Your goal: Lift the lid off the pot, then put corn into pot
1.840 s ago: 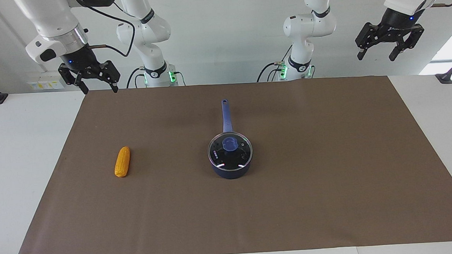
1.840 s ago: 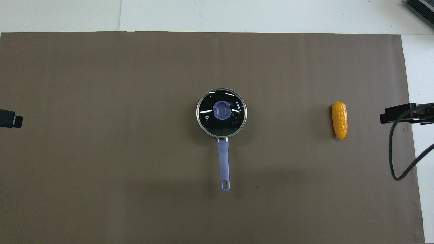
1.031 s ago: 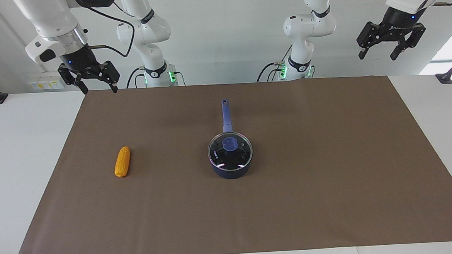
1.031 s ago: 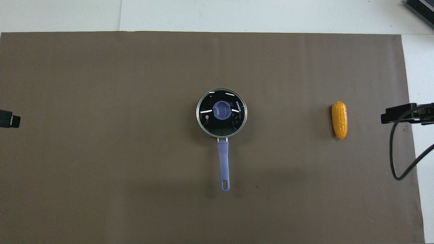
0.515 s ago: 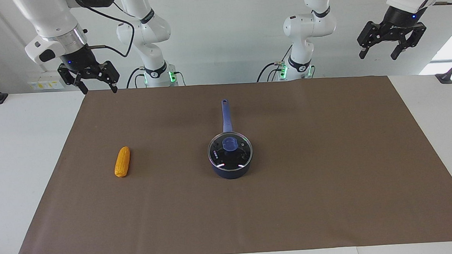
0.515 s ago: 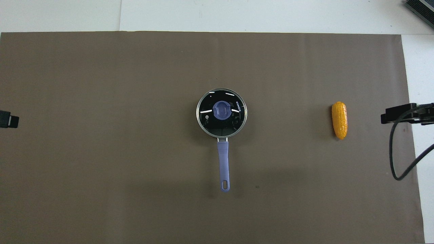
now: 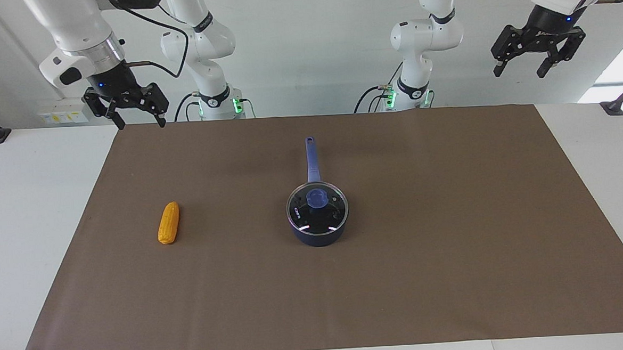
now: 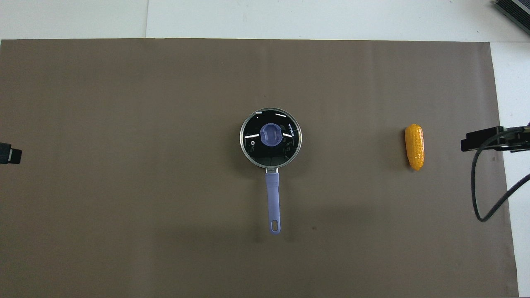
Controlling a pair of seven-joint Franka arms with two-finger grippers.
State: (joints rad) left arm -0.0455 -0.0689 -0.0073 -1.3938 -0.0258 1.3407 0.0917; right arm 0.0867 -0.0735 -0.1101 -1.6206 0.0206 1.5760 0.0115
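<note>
Pot (image 7: 318,233) and lid (image 7: 317,208) sit together in the middle of the table (image 7: 30,200), on a big brown mat (image 7: 453,231). The lid is on top of the pot and covers it, and its blue knob (image 7: 317,198) points up. The pot's long blue handle (image 7: 311,157) points toward the robots. The corn (image 7: 168,223) lies flat on the mat, well apart from the pot, toward the right arm's end of the table. It lies about as far from the robots as the pot does. From above, the lid (image 8: 271,138) looks like a shiny round ring with the knob in the middle, and the corn (image 8: 414,146) is off to the side. The right hand (image 7: 126,103) hangs up in the air over the middle of the mat's edge at its own arm's end, and its fingers are spread apart and hold nothing. The left hand (image 7: 537,46) hangs high over the left arm's end of the table, and its fingers are spread apart too and hold nothing. Neither hand touches the pot, the lid or the corn.
</note>
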